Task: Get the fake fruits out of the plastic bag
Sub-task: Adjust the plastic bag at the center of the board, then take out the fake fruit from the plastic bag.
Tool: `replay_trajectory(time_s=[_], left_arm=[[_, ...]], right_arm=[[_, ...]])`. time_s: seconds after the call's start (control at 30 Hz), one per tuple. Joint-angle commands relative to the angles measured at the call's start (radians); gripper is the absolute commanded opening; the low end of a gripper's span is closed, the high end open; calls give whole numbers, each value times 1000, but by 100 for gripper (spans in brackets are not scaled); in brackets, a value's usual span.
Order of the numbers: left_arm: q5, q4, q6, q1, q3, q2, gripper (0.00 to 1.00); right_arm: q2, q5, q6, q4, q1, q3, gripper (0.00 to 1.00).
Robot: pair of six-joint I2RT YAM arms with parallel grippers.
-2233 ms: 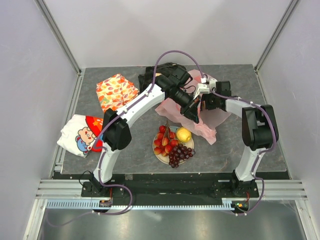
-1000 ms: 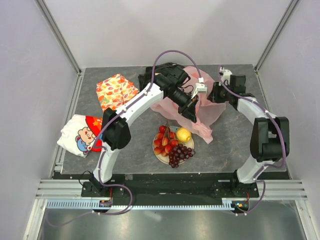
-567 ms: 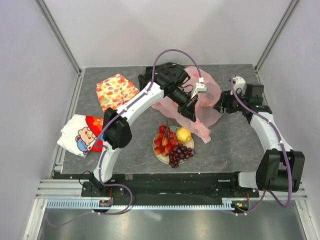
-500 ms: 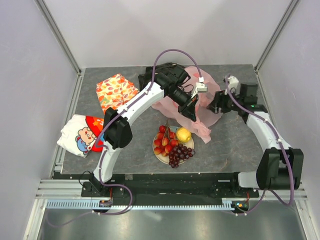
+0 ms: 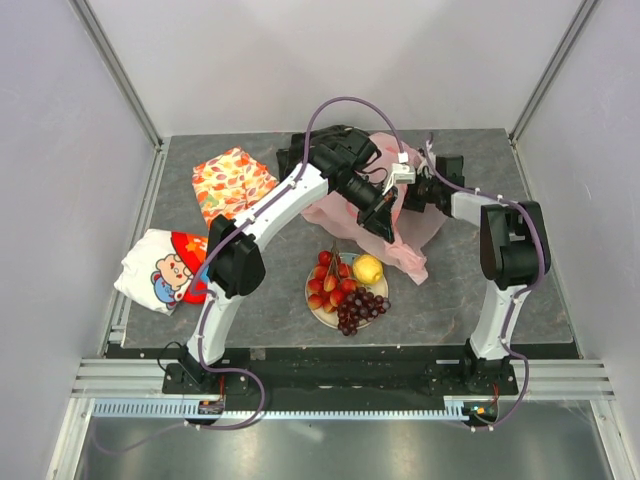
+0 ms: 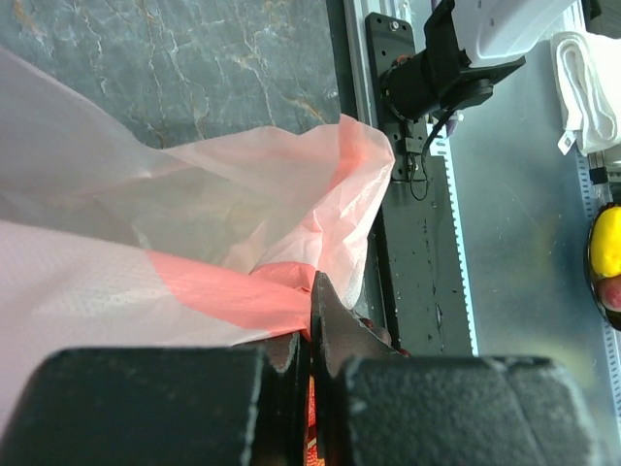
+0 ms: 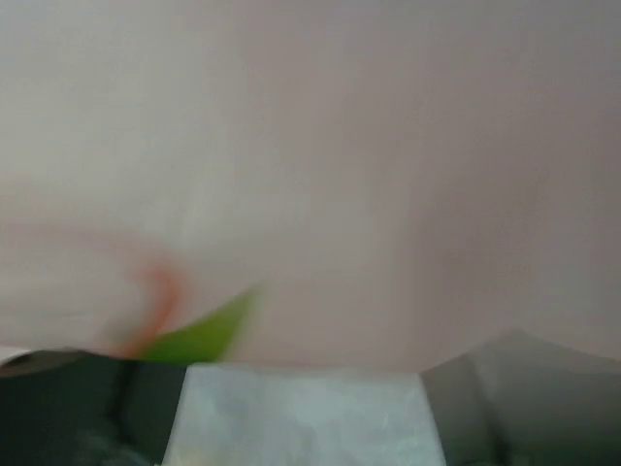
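Plainly, the coming move turns on the plastic bag, which lies between our two tools at the far middle of the table. Its long axis runs from the far side down toward the near right.

Our left gripper reaches it from the left. Its jaws are pressed together on a bunched red-pink fold, as the left wrist view shows. Our right gripper reaches into the open bag from the right. In the right wrist view its two dark fingers sit at the lower corners with a pale gap between them. We read the jaws as wide, with nothing between them. Pink film fills most of the rest of that blurred view, with a green tip showing by the left finger.

The left arm stretches long and diagonal across the table. The right arm is folded, its elbow out to the right and its forearm pointing left.

The fake fruits lie nearer to us than the bag, on a plate. They are the red cluster, the lemon and the grape bunch. The bag's near corner hangs just beside the lemon.

We cannot tell whether anything is left inside the bag. If it is empty, we judge the task nearly done.
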Motion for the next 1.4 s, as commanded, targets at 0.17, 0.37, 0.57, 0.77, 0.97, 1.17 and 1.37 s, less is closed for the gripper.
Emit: replay_trajectory(time_s=[0.17, 0.37, 0.57, 0.77, 0.97, 1.17, 1.37], left_arm=[[3, -37, 35, -4, -18, -46, 2], [6, -45, 74, -21, 3, -18, 2], [14, -45, 84, -39, 63, 34, 2], [3, -37, 89, -47, 112, 57, 1], [8, -3, 63, -55, 114, 61, 2], [12, 5, 48, -61, 114, 66, 2], [11, 5, 45, -61, 106, 61, 2]], right_arm=[[-46, 196, 47, 58, -186, 44, 98], [-256, 295, -33, -54, -367, -111, 98], [-441, 4, -137, -108, -336, -283, 98], [-490, -47, -186, -152, -314, -355, 95], [-470, -35, -261, -194, -293, -316, 88], [-340, 135, -235, -204, -245, -190, 90], [-211, 272, -151, -204, -233, -63, 90]])
